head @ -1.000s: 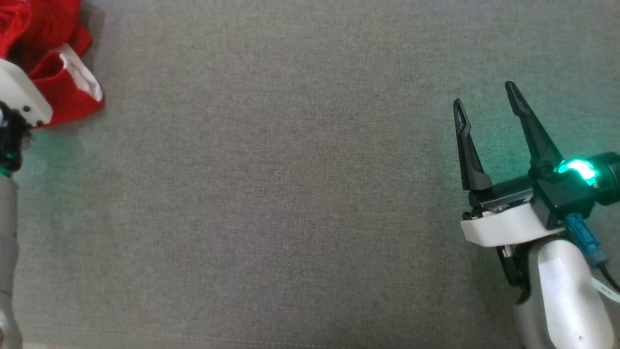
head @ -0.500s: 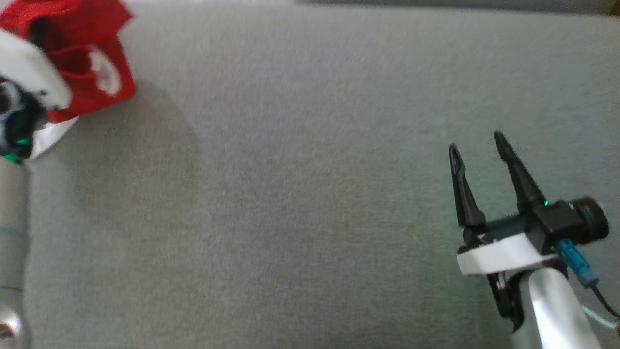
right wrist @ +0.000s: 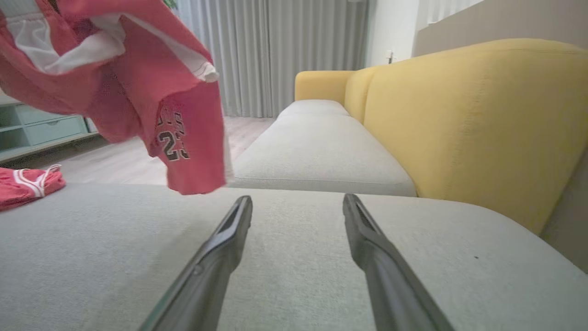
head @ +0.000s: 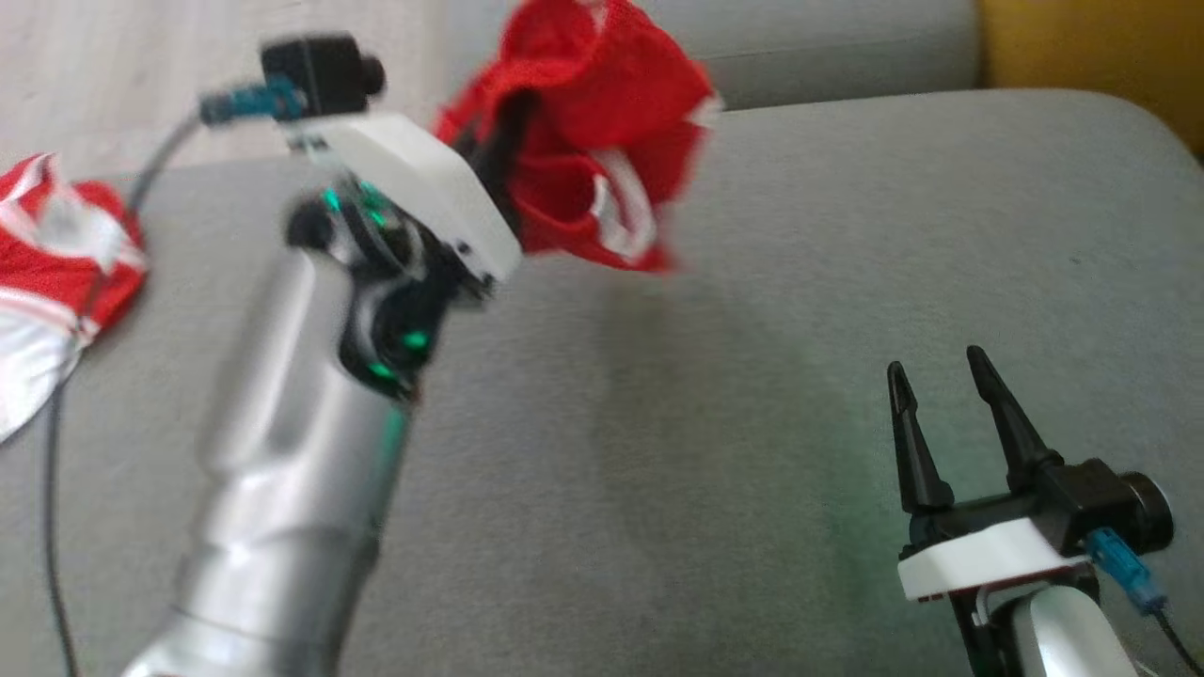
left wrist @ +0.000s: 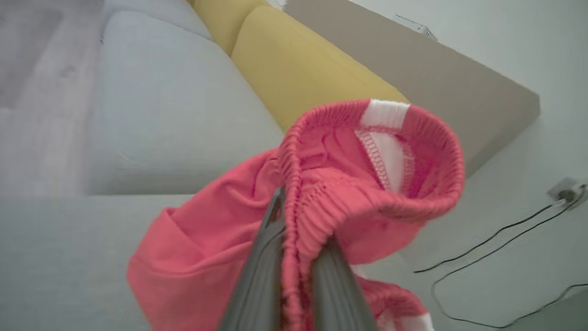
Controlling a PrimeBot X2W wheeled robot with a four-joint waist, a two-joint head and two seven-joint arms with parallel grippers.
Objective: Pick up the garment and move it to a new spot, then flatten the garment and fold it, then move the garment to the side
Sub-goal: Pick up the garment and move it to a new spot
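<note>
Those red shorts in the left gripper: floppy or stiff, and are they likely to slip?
Probably floppy: the shorts hang in loose folds from the left gripper. Likely light, since a pinch on the waistband carries them clear of the sofa. Slipping seems unlikely; the ribbed elastic bunches between the fingers.

The garment [head: 602, 141] hangs from the left gripper [left wrist: 298, 239] above the far middle of the sofa cushion [head: 658, 470], a second garment [head: 56, 254] lies at the cushion's left edge, the right gripper [head: 941, 371] hovers over its near right, the backrest [right wrist: 459, 115] runs along the right, and another cushion [right wrist: 317, 156] sits beyond the far end.
</note>
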